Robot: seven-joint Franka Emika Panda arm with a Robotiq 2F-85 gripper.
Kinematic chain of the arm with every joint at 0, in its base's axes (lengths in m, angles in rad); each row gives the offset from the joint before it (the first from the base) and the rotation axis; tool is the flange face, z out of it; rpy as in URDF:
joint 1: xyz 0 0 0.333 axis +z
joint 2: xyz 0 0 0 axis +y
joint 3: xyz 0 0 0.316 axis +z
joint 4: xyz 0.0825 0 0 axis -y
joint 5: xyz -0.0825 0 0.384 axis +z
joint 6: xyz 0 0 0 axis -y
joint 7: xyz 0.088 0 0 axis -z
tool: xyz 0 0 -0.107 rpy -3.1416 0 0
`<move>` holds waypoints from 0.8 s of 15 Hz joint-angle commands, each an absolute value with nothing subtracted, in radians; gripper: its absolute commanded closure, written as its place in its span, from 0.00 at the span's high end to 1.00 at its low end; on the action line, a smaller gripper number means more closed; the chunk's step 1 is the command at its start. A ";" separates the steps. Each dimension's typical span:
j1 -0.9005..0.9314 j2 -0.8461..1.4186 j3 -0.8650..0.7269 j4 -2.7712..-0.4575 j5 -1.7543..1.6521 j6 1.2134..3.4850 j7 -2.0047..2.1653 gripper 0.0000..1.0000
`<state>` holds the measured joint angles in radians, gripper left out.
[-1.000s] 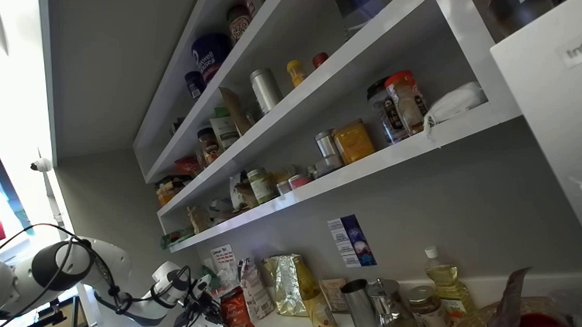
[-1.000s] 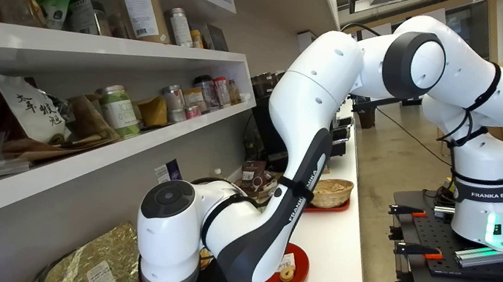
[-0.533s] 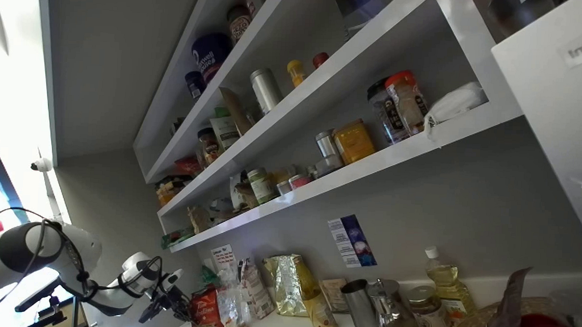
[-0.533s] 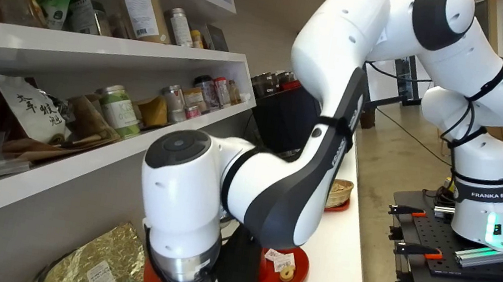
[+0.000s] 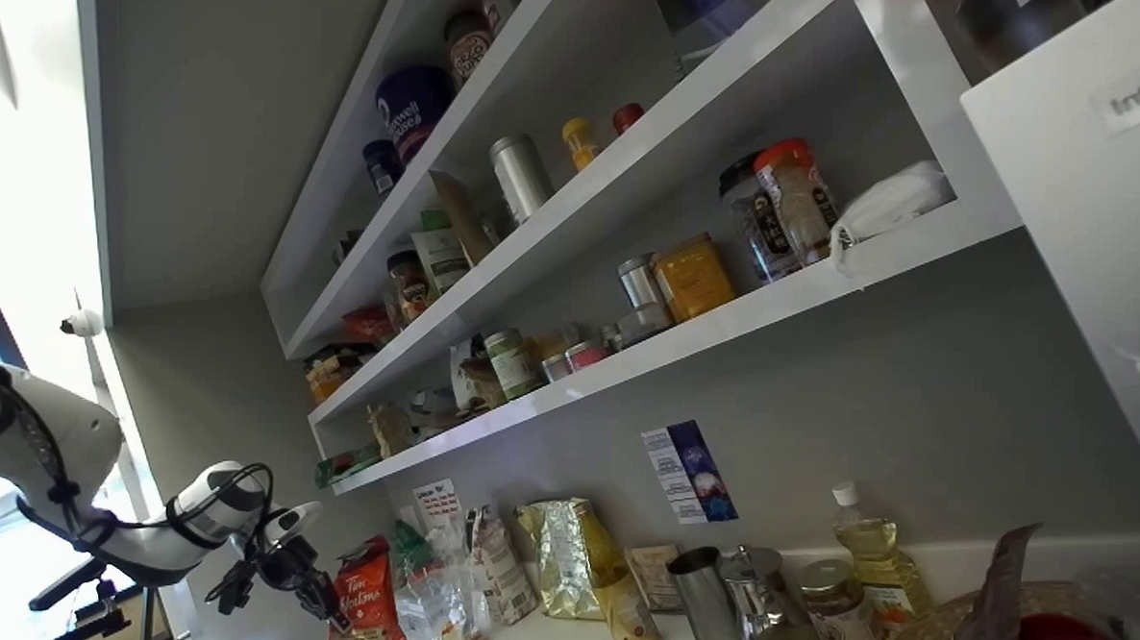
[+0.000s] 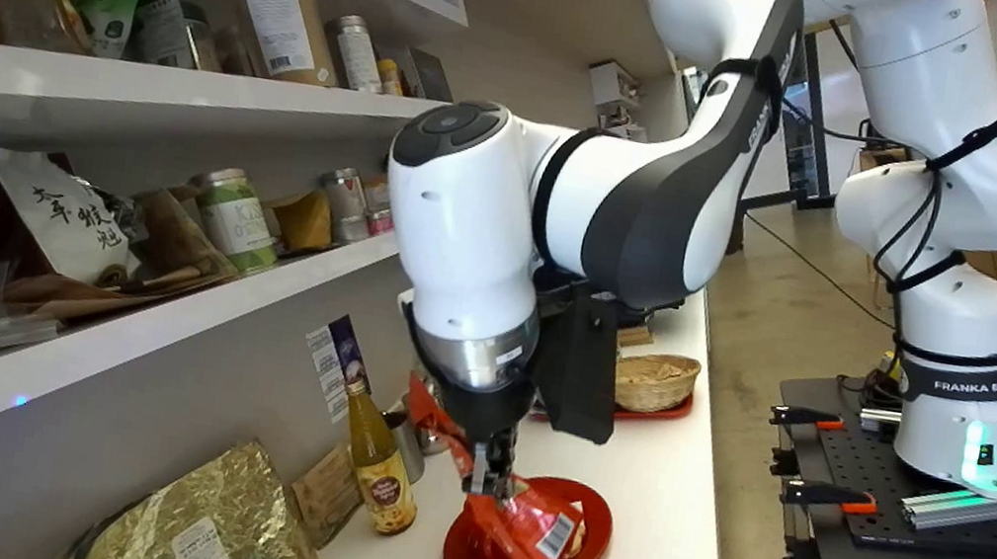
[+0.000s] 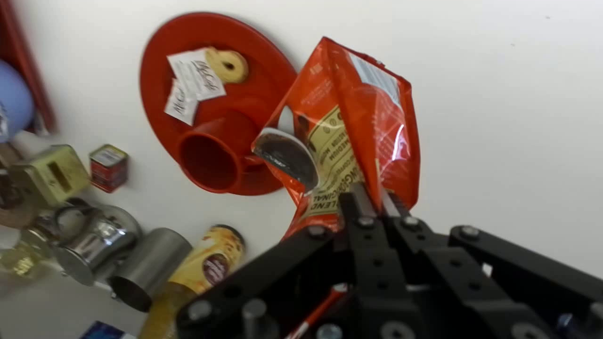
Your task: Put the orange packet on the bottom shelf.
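The orange packet (image 5: 370, 595) is a glossy red-orange Tim Hortons bag. In the wrist view the packet (image 7: 325, 122) runs up from the jaws, with a fold of it pinched between the two fingertips. My gripper (image 7: 377, 200) is shut on it. In an exterior view the packet (image 6: 525, 524) slants below my gripper (image 6: 490, 473), in front of the red plate; part of it is behind the gripper. The gripper (image 5: 334, 616) is at its left side in an exterior view. The bottom shelf (image 5: 704, 334), also seen here (image 6: 182, 317), is the lowest white board, above the packet.
A red plate (image 7: 160, 70) with a red cup, biscuit and sachets lies on the counter. A yellow bottle (image 6: 386, 482) and gold foil bag (image 6: 211, 514) stand along the wall. Jars and bags, including a green-labelled jar (image 6: 236, 220), sit on the bottom shelf.
The arm, still holding the packet, has moved left in an exterior view. In an exterior view it has moved up and right, bringing the packet into view. The grip has stayed shut.
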<state>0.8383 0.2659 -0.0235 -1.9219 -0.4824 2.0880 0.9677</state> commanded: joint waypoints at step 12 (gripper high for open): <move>0.158 -0.367 0.059 -2.462 -0.513 2.116 0.957 0.02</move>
<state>0.2847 -0.2684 0.0745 -2.3990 -0.4904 2.0648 1.0519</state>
